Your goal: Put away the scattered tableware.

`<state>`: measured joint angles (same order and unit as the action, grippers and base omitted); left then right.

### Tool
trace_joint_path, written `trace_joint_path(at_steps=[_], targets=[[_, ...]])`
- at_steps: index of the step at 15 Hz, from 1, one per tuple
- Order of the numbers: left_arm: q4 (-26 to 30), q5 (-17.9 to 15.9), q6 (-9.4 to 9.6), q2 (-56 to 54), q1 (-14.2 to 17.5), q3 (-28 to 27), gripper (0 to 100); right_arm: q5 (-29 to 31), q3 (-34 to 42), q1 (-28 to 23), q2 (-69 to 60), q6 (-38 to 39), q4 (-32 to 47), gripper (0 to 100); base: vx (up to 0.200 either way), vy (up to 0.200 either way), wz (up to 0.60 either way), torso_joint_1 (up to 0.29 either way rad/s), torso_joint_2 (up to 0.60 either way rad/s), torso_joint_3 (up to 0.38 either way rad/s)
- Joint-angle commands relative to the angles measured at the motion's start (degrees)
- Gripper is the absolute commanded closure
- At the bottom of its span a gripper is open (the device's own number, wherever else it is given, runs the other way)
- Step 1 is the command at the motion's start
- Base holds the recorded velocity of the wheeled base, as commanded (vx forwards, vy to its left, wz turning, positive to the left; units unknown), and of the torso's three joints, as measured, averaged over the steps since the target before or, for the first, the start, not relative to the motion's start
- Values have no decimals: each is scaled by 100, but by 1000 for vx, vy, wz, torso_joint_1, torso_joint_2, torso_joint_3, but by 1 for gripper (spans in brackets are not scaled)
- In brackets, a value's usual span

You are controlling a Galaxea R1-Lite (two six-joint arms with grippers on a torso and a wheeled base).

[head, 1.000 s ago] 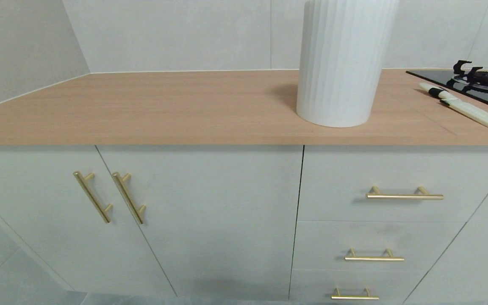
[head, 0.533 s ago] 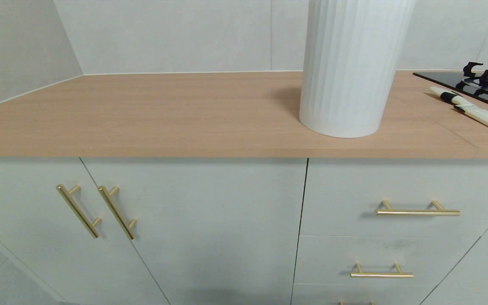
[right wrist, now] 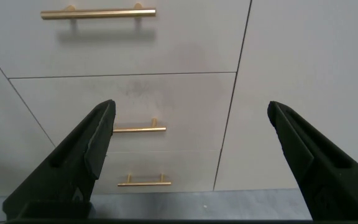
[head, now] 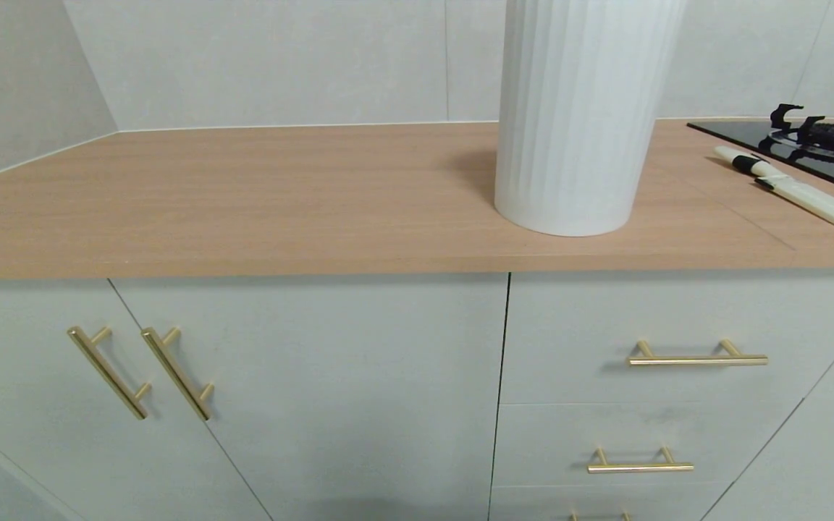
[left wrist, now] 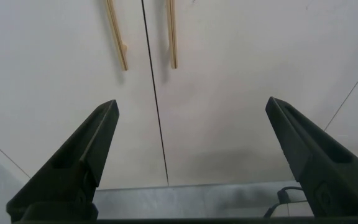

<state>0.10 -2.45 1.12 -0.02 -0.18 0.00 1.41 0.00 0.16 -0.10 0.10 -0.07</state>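
A cream knife (head: 801, 192) is laid near a tall white ribbed container (head: 576, 123) on a wooden countertop (head: 243, 195); left gripper (left wrist: 190, 104) and right gripper (right wrist: 190, 106) are held wide apart, empty.

White ribbed container (head: 576, 123), cream knife (head: 801, 192) with black band — tan woodgrain countertop (head: 243, 202), gold handles (head: 698, 359)

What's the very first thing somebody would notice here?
The tall white ribbed container stands out, upright on the wooden counter near its front edge. Next comes the pale knife lying to its right beside the black stove, and the gold handles on the grey drawers below.
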Motion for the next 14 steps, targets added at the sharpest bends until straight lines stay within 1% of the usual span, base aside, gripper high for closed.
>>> trace_joint_path(at_steps=[1, 4, 13, 14], targets=[[-1, -1, 11, 2, 1, 0, 0, -1, 0, 2, 10, -1, -1, 0, 0, 0, 0, 0, 0, 0], [-1, -1, 28, 2, 1, 0, 0, -1, 0, 2, 10, -1, -1, 0, 0, 0, 0, 0, 0, 0], [-1, -1, 11, 2, 1, 0, 0, -1, 0, 2, 10, -1, -1, 0, 0, -200, 0, 2, 0, 1], [-1, -1, -7, 2, 1, 0, 0, -1, 0, 2, 10, -1, -1, 0, 0, 0, 0, 0, 0, 0]])
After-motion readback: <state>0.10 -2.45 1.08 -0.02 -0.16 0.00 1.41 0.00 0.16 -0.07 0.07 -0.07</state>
